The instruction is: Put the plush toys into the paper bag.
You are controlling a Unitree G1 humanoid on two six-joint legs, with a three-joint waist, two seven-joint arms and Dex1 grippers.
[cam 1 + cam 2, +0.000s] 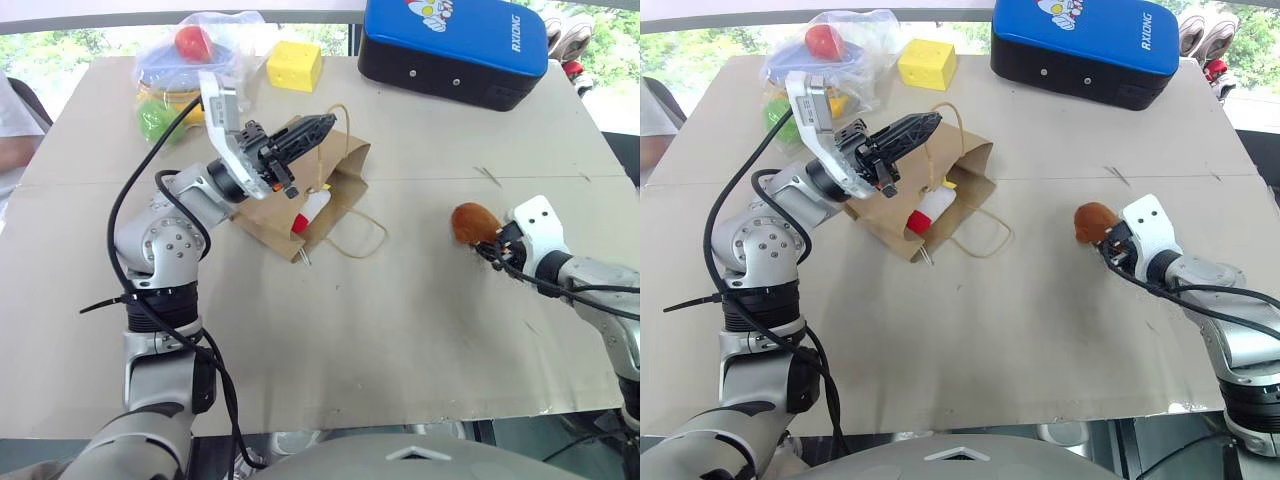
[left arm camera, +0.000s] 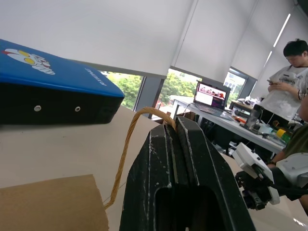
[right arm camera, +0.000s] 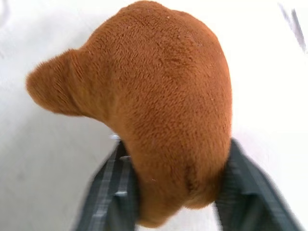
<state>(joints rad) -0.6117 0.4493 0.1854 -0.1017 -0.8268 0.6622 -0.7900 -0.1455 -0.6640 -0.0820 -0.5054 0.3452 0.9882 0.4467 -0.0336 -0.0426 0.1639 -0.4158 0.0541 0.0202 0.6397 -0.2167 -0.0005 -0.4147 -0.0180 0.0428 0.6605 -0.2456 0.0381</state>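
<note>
Right wrist view: the brown fuzzy rounded plush toy (image 3: 159, 110) sits clamped between the right gripper (image 1: 492, 246) fingers at centre right. At upper centre, the left gripper (image 1: 318, 128), angled upward, pinches a twisted handle of the brown kraft paper bag (image 1: 345, 160); the white cone-shaped plush toy (image 1: 313, 208) lies inside.

White cone-shaped plush toy (image 1: 311, 209): lies in the mouth of the paper bag (image 1: 290, 205), red tip and part of the white body showing, the rest hidden by the bag's paper and by the left gripper (image 1: 322, 127). Brown plush toy (image 3: 159, 120): lower end covered by the right gripper (image 3: 180, 192), whose fingers are blurred and cut off by the picture's lower edge in the right wrist view. Clear plastic bag (image 1: 205, 50) of colourful toys: partly behind the left arm, contents too jumbled to tell apart; blue case (image 1: 455, 45) cut off at the top edge.
</note>
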